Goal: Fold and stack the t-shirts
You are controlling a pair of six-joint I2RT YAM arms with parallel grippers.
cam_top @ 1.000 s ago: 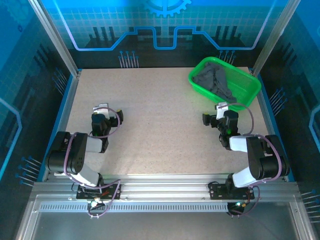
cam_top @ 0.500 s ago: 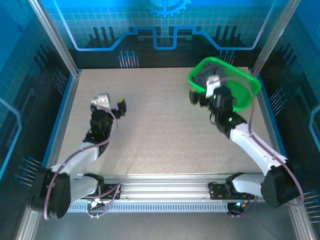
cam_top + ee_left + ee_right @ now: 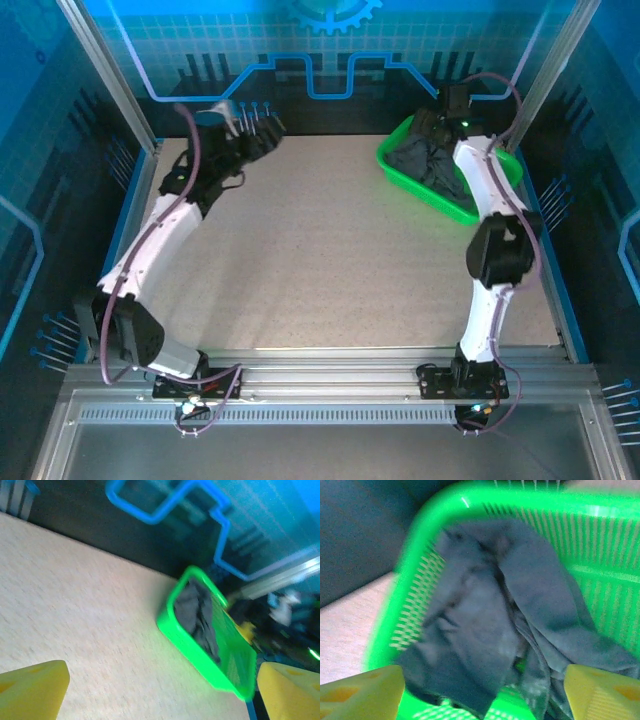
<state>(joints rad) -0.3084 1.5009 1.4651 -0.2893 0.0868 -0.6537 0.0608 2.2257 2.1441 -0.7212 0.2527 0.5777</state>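
T-shirts [image 3: 485, 615] lay heaped in the basket [image 3: 520, 497], under our right gripper [image 3: 480, 694]
We saw it released, empty, just above the folds; our left gripper [image 3: 160, 690], also released, saw the whole basket well ahead.

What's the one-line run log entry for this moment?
stage: pre-grasp | t-shirts: crumpled in green basket, unfolded | right jaws: open above t-shirts | left jaws: open above table
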